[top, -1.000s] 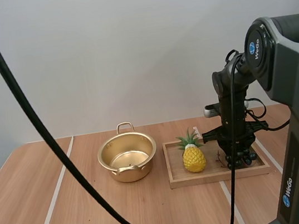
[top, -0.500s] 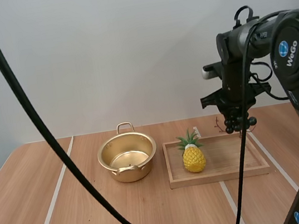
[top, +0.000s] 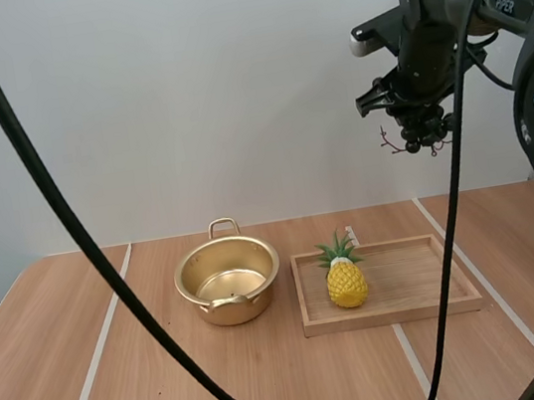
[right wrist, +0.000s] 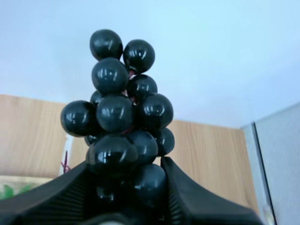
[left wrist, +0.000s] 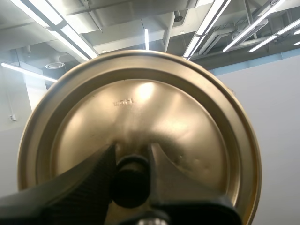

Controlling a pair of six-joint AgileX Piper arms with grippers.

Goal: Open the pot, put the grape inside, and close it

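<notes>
Right gripper (top: 416,123): clamped shut on the grapes (top: 425,135). Its wrist view had both fingers (right wrist: 61,194) pinching the lower berries, with the rest of the bunch poking out past the tips.
Grapes: hung up in the air, well above the table (top: 123,382). They sat roughly at 1 o'clock from the pineapple (top: 346,282) in the high view and touched only the gripper.
Left gripper (left wrist: 131,153): closed on the black knob (left wrist: 131,182) of the gold lid (left wrist: 140,105), which was held up with its face toward that arm's camera.
Pot (top: 232,312): sat open on the table, just beside the wooden tray (top: 405,313), at the tray's 9 o'clock.
Wooden tray: lay flat on the table, pineapple upright at its 9 o'clock end.
</notes>
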